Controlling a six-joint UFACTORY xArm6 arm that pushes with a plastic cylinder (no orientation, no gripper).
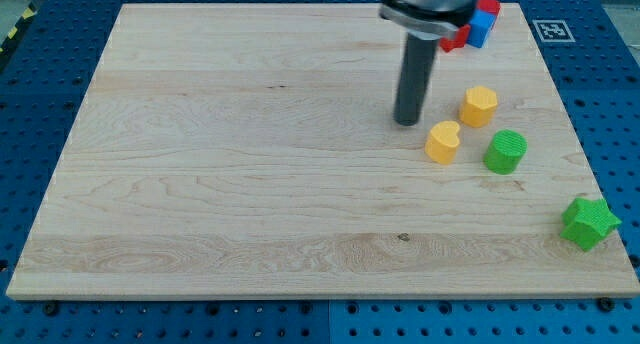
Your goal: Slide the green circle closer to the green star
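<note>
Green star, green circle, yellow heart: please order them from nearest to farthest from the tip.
1. Yellow heart, just right of and below my tip.
2. Green circle, farther right.
3. Green star, lower right corner of the board.

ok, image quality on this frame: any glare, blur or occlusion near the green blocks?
Camera view: even, soft light, no glare on the board; green circle and green star sharp with faint shadows; my tip blurred, up-left of the circle; the arm partly hides the red and blue blocks at the view's top.
</note>
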